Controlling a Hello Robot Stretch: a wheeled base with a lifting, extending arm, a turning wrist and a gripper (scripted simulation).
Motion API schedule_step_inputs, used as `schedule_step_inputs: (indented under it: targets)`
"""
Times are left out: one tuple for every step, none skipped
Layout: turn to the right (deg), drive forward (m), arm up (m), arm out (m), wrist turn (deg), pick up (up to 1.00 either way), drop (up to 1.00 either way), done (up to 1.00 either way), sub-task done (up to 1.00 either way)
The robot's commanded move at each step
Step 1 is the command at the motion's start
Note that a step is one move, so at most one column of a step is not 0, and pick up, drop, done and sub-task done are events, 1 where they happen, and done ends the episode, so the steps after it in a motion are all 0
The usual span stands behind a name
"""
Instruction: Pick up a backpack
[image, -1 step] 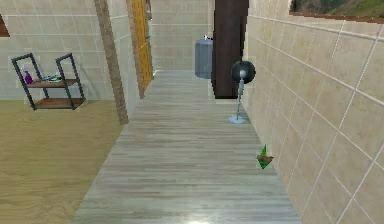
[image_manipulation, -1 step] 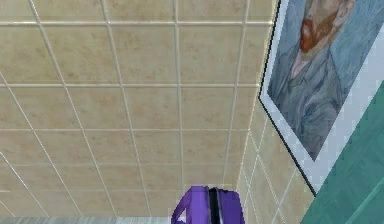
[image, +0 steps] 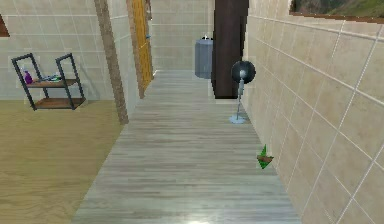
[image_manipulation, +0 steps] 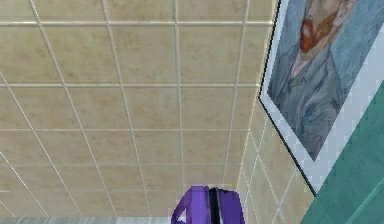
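Note:
A purple rounded thing (image_manipulation: 203, 206) with a dark upright strip down its middle pokes up from the bottom edge of the arm side view, in front of a beige tiled wall (image_manipulation: 130, 90). Too little of it shows to tell whether it is a backpack.
A corridor of pale wood floor (image: 180, 150) runs ahead between tiled walls. A black fan on a stand (image: 242, 78) and a small green thing (image: 264, 157) sit along the forward view's right wall. Farther on stand a dark cabinet (image: 230, 45) and a grey cylinder (image: 204, 56). A shelf rack (image: 50, 82) stands at the left. A framed portrait (image_manipulation: 325, 70) hangs at the arm side view's right.

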Motion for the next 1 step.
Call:
schedule_step_inputs:
  targets:
    - [0.0,0.00,0.00,0.14,0.0,0.00,0.00,0.00,0.00]
